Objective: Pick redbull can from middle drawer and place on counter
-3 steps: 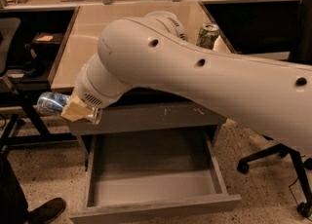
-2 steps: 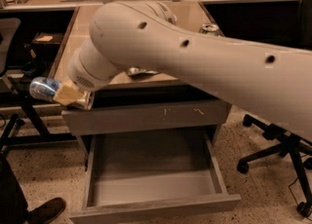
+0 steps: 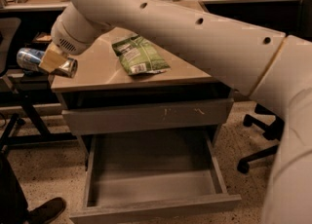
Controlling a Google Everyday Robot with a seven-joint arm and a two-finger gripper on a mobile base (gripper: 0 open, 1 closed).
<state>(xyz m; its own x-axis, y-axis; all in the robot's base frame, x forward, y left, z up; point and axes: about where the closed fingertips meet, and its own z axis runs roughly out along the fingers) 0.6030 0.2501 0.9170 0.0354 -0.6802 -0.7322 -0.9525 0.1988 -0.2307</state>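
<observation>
Arm reaches left; gripper (image 3: 52,61) clamped on redbull can (image 3: 28,57), which is held sideways at the left edge of the counter (image 3: 97,74). The can is slim, silver with blue. Below, middle drawer (image 3: 156,207) stands open. A green bag (image 3: 139,55) lies on the counter.

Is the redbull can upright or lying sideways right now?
Sideways: the redbull can lies horizontal, clamped in the gripper, held in the air at the counter's side edge.

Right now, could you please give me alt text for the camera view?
The robot's hand holds the redbull can sideways at the left edge of the counter. Below, the middle drawer stands open and empty; a green bag lies on the counter.
</observation>
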